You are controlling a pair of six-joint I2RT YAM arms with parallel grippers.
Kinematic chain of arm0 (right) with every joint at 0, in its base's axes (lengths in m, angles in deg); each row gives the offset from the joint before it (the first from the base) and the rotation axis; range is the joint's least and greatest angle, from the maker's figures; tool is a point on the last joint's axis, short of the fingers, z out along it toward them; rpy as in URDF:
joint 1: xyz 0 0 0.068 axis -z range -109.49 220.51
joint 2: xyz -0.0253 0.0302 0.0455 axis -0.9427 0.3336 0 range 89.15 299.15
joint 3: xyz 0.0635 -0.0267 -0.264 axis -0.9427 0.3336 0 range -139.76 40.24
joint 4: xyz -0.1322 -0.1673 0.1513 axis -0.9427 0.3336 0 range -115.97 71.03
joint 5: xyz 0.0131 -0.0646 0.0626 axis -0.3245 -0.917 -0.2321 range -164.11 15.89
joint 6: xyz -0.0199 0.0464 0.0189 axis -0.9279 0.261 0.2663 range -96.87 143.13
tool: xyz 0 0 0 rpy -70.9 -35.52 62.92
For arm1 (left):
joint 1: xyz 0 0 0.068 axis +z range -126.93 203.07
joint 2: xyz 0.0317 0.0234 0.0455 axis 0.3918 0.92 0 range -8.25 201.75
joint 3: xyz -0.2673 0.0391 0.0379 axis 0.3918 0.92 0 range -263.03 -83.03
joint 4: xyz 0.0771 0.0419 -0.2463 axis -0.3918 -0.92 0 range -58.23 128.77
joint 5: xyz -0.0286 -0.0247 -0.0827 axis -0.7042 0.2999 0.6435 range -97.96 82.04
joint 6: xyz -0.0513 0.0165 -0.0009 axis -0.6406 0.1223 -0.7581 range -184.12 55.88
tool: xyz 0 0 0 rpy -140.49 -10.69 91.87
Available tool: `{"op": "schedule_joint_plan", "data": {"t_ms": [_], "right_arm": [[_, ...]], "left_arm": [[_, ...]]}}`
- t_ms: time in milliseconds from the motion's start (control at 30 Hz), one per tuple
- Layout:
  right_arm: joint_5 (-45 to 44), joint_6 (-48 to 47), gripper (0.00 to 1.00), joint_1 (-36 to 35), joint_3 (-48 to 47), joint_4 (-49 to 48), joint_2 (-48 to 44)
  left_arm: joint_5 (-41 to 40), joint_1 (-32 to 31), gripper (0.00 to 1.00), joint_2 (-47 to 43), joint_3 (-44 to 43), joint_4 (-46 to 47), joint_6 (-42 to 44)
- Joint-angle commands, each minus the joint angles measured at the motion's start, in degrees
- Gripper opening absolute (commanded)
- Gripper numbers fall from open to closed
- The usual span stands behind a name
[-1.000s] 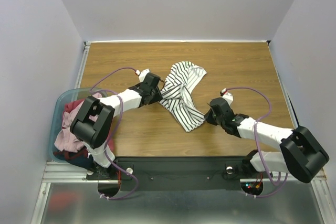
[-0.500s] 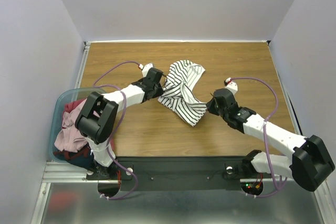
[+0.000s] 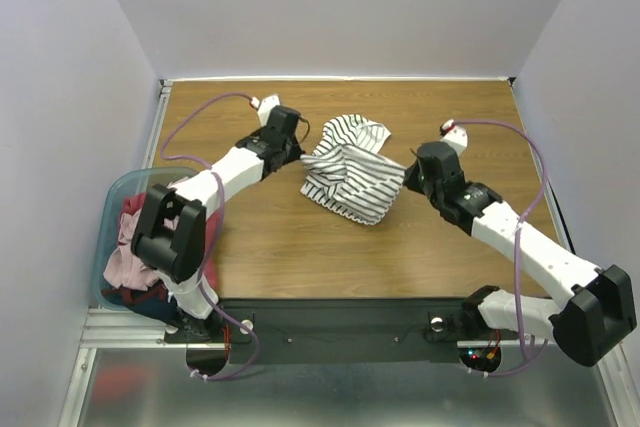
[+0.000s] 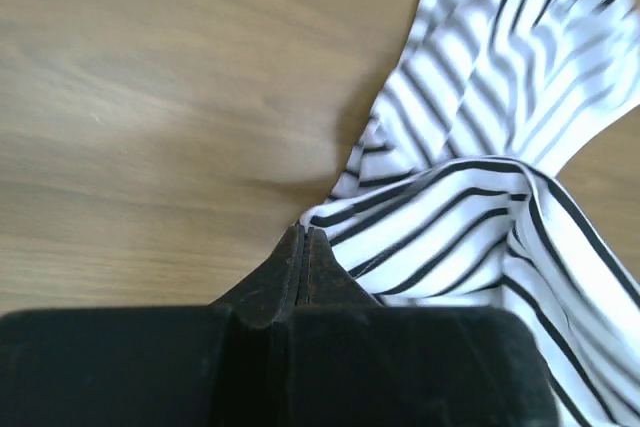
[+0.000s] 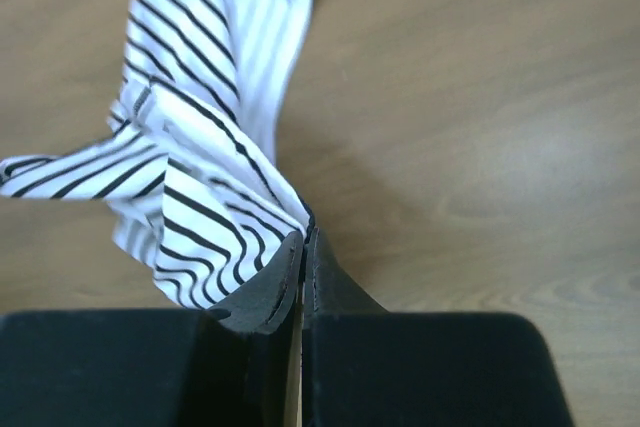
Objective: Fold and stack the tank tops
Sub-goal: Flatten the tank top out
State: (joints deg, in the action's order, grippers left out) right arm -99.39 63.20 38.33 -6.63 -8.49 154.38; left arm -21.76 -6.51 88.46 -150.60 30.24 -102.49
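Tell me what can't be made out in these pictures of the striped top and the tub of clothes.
- Top view: the striped tank top is bunched, and its own folds hide the neckline and armholes.
- Top view: the left arm covers part of the tub, so the heaped tops cannot be counted.
- Left wrist view: the shut left gripper hides how much cloth it pinches.
- Right wrist view: the right gripper does likewise, and the top runs off the upper edge.

place: robot lab cell | cues: plain white walls (image 3: 70,67), aluminium rail (image 3: 130,327)
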Motion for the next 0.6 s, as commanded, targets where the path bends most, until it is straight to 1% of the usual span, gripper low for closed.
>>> {"op": "schedule_joint_plan", "data": {"t_ms": [0,33,67,100,133,200,233,300,333,367,400,467,500,567], "right_arm": [[-4.16,-4.99,0.00,2.47,-10.24,1.59,-0.90],[-4.34,-5.88,0.00,2.83,-14.87,1.86,-0.46],[-4.69,-6.93,0.00,3.18,-17.35,2.12,0.85],[-5.04,-8.94,0.00,3.35,-19.81,2.82,1.64],[-5.91,-10.01,0.00,3.70,-25.49,3.18,2.61],[-6.53,-13.26,0.00,3.97,-31.06,3.53,5.16],[-7.32,-15.36,0.00,4.15,-35.96,3.53,6.47],[-8.12,-17.39,0.00,4.15,-41.34,3.53,7.80],[-9.34,-18.53,0.00,4.32,-46.68,3.44,8.59],[-9.70,-19.76,0.00,4.24,-49.17,3.53,9.38],[-9.88,-21.95,0.00,4.32,-51.63,3.53,10.87],[-10.06,-25.11,0.00,4.41,-57.25,3.44,12.54],[-10.14,-26.00,0.00,4.41,-62.15,3.53,12.99],[-9.62,-27.50,0.00,4.41,-66.31,3.53,14.39]], "left_arm": [[-5.35,2.77,0.00,-9.76,-9.92,-4.38,3.65],[-6.31,3.04,0.00,-10.65,-11.51,-5.86,4.18],[-6.59,3.39,0.00,-11.44,-13.10,-6.57,5.57],[-7.20,4.09,0.00,-12.84,-16.68,-8.06,6.11],[-7.38,4.44,0.00,-13.47,-18.63,-8.77,7.25],[-7.47,4.88,0.00,-14.88,-22.85,-9.92,8.48],[-7.81,5.15,0.00,-15.49,-27.22,-11.31,9.27],[-7.99,5.15,0.00,-16.46,-33.03,-11.94,10.59],[-8.43,5.15,0.00,-16.81,-34.80,-12.03,11.03],[-8.43,5.15,0.00,-17.42,-36.56,-12.03,11.56],[-8.52,5.24,0.00,-17.60,-40.15,-12.12,12.61],[-8.35,5.15,0.00,-17.87,-43.68,-12.64,13.23],[-8.08,5.24,0.00,-18.13,-45.18,-12.65,13.58],[-7.73,5.24,0.00,-18.74,-48.44,-12.38,14.02]]}}
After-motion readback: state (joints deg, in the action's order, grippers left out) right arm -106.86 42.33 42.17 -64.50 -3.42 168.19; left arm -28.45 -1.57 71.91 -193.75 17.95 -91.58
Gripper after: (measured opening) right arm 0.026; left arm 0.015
